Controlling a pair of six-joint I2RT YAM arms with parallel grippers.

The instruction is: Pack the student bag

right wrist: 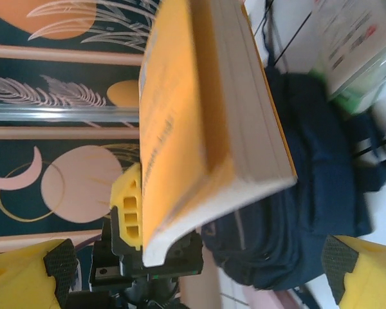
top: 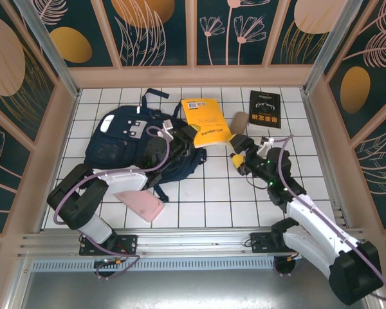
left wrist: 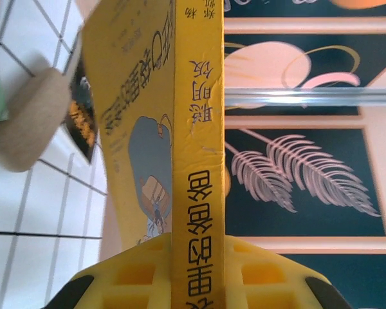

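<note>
Two tools: from above, the left tool (top: 190,138) pinches a yellow book (top: 202,111) above the student bag (top: 119,138), likely soft, floppy, best taken by its opening's rim; its wrist view shows the spine clamped; right wrist view: the right tool (right wrist: 196,270), wide open, empty, faces both.

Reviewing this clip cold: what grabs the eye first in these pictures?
The thick yellow paperback book stands out, held up over the middle of the white tiled table by the left gripper, whose yellow fingers clamp its spine end. Just left of it lies the large navy-blue fabric backpack. The right gripper stands wide open just right of the book.
</note>
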